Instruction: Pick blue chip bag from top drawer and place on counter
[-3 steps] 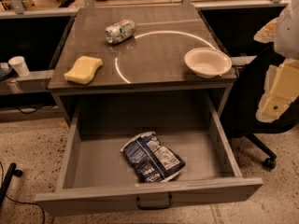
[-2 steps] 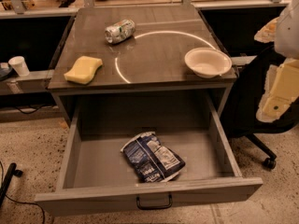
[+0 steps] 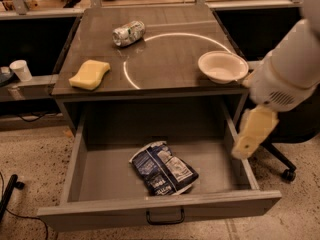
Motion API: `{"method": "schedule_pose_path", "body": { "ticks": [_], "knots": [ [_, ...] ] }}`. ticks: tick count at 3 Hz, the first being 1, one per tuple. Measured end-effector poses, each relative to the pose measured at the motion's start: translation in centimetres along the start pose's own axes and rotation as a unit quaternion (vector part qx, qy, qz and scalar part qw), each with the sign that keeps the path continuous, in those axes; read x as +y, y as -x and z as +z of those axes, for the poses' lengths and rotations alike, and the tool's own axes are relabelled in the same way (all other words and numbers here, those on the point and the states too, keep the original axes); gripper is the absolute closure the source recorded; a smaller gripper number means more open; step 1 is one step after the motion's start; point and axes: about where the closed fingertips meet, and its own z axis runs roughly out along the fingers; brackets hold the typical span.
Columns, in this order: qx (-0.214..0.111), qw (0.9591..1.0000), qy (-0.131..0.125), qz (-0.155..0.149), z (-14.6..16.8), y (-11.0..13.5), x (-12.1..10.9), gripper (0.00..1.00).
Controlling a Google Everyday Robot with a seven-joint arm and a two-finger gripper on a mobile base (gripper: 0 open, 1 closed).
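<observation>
The blue chip bag (image 3: 163, 168) lies crumpled on the floor of the open top drawer (image 3: 95, 169), near its front middle. The drawer is pulled fully out, and its black pull handle (image 3: 165, 217) shows on the front panel. My gripper (image 3: 253, 132) hangs on the white arm over the drawer's right wall, to the right of the bag and above it, apart from it and holding nothing. The counter (image 3: 165, 59) with its white arc sits above the drawer.
On the counter are a crushed silver can (image 3: 128, 33) at the back left, a yellow sponge (image 3: 90, 74) at the front left and a white bowl (image 3: 222, 66) at the right edge. A white cup (image 3: 20, 70) stands on a ledge to the left. A chair base (image 3: 281, 165) is at the right.
My arm and gripper have moved left and down, from the right edge of the view to over the drawer's right wall. The bag and the counter objects have not moved.
</observation>
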Motion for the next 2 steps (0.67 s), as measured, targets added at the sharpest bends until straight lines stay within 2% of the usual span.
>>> {"method": "schedule_pose_path", "body": {
  "ticks": [1, 2],
  "knots": [
    [-0.004, 0.9982, 0.052, 0.030, 7.54, 0.75, 1.72, 0.00],
    [-0.002, 0.9980, 0.055, 0.030, 7.99, 1.00, 1.68, 0.00]
  ]
}}
